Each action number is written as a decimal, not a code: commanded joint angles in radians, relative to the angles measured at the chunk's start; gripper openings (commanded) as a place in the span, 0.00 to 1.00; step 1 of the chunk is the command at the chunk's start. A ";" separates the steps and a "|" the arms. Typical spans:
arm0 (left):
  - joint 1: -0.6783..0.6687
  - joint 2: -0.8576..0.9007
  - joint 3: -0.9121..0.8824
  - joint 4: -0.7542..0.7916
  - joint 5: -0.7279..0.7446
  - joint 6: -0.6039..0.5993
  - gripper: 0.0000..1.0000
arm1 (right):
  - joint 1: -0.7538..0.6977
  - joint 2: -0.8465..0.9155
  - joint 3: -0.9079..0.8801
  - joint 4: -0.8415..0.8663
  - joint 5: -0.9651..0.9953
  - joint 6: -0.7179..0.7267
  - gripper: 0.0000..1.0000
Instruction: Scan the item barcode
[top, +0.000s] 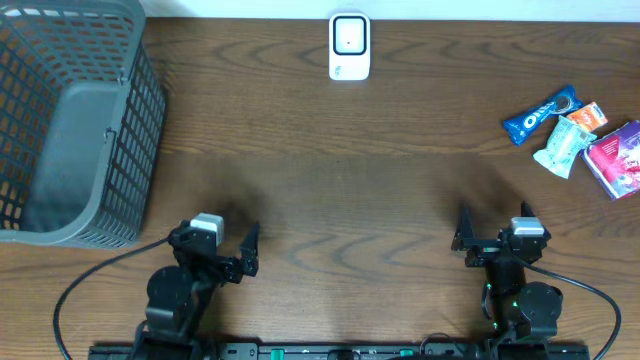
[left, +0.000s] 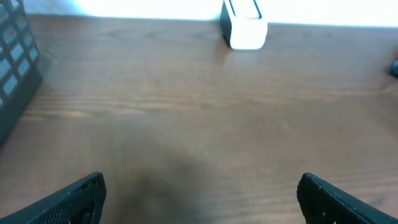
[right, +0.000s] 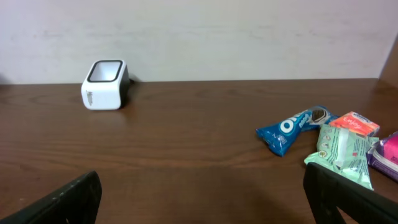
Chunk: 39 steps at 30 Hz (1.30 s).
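Observation:
The white barcode scanner stands at the table's far edge, mid-way across; it also shows in the left wrist view and the right wrist view. The items lie in a cluster at the far right: a blue Oreo packet, a pale green packet, an orange packet and a purple box. My left gripper and right gripper rest near the front edge, both open and empty, far from the items.
A large grey plastic basket fills the far left corner, and its wall shows at the left edge of the left wrist view. Bare brown wooden tabletop lies between the arms and the scanner.

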 joint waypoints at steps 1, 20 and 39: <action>0.045 -0.084 -0.057 0.031 0.012 -0.050 0.98 | 0.003 -0.006 -0.003 -0.003 -0.009 0.017 0.99; 0.189 -0.124 -0.126 0.397 0.011 -0.055 0.98 | 0.003 -0.006 -0.003 -0.003 -0.009 0.018 0.99; 0.236 -0.124 -0.126 0.168 -0.095 0.026 0.98 | 0.003 -0.006 -0.003 -0.003 -0.009 0.017 0.99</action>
